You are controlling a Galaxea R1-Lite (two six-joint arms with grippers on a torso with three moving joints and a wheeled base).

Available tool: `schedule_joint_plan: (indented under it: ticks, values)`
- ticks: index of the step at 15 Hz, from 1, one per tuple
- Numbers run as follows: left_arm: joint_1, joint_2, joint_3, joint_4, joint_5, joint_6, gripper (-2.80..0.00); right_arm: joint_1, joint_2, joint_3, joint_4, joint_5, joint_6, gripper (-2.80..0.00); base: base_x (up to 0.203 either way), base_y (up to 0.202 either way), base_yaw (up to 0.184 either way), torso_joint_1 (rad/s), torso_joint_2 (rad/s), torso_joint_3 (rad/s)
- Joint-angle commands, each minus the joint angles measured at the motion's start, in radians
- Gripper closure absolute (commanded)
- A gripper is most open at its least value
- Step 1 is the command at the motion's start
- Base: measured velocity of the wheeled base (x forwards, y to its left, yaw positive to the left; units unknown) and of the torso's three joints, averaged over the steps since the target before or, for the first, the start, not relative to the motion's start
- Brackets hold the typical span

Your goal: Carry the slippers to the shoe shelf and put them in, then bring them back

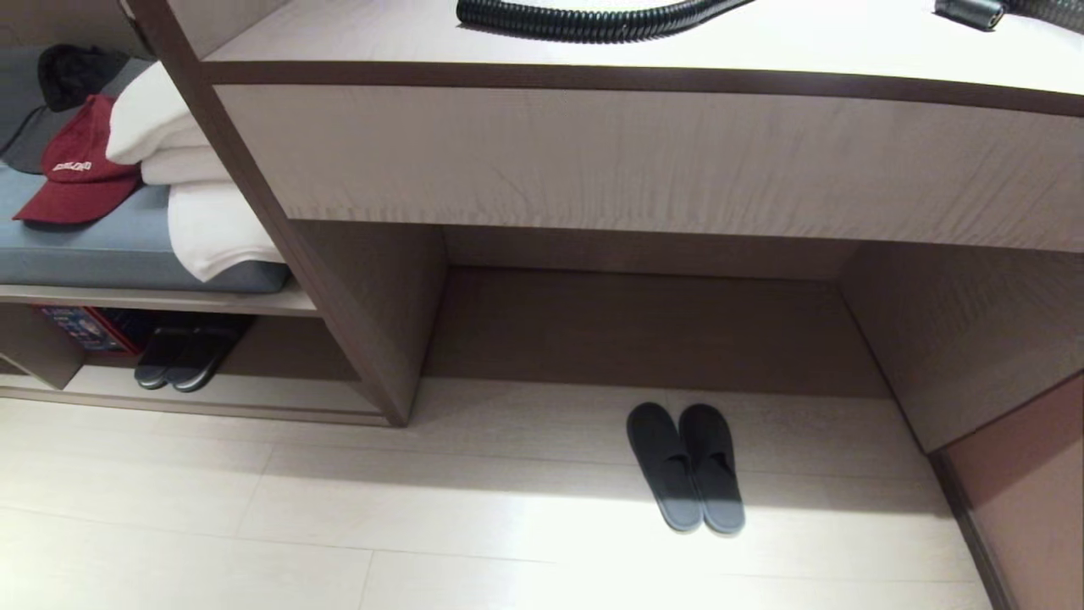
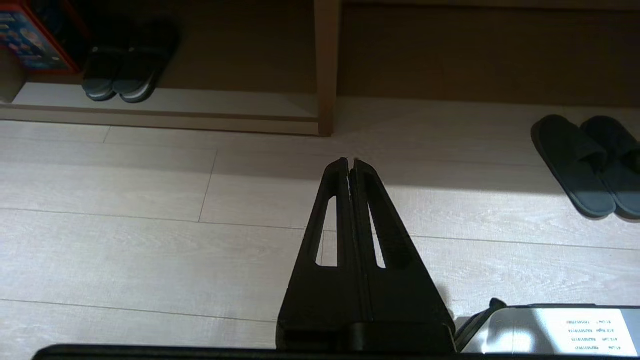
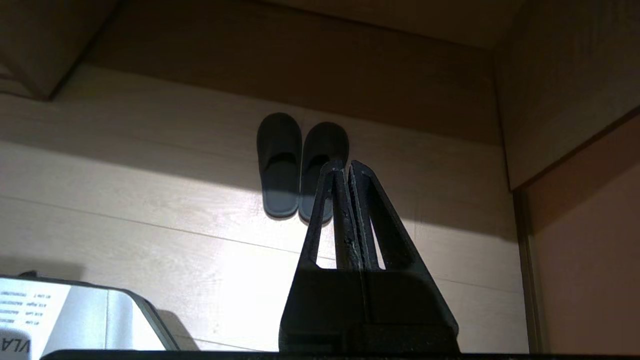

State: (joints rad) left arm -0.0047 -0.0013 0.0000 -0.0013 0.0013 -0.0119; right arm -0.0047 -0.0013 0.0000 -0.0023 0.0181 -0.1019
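grey-blue slippers (image 1: 688, 468) side by side on the floor (image 1: 339, 525) under the surface (image 1: 644, 161), shoe shelf (image 1: 254, 394) far left. both jaws closed, empty. best opened wide, lowered squarely over both heels.

The left tool (image 2: 351, 162), fingers together, hangs over the floor (image 2: 150, 200); the slippers (image 2: 587, 165) lie apart, a darker pair (image 2: 125, 65), perhaps sandals, on the shoe shelf (image 2: 165, 102).

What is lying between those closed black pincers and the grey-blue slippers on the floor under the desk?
Nothing visible. Only bare pale floor separates the shut right gripper from the soft grey-blue backless slippers, which sit side by side. The shut left gripper also faces open floor, with the slippers off to its side.
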Motion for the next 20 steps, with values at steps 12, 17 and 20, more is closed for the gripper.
schedule_joint_plan:
  ticks: [12, 17, 20]
  values:
    - [0.0, 0.001, 0.002, 0.0, 0.0, 0.0, 0.0, 0.0, 0.0, 0.0, -0.001, 0.0, 0.001, 0.0, 0.0, 0.0, 0.0, 0.002, 0.0, 0.203]
    - [0.0, 0.001, 0.002, 0.0, 0.0, 0.0, 0.0, 0.0, 0.0, 0.0, -0.001, 0.0, 0.001, 0.0, 0.0, 0.0, 0.0, 0.003, 0.0, 0.201]
    - [0.0, 0.001, 0.002, 0.0, 0.0, 0.0, 0.0, 0.0, -0.002, 0.0, -0.001, 0.0, 0.001, 0.0, 0.0, 0.0, 0.0, 0.008, 0.0, 0.203]
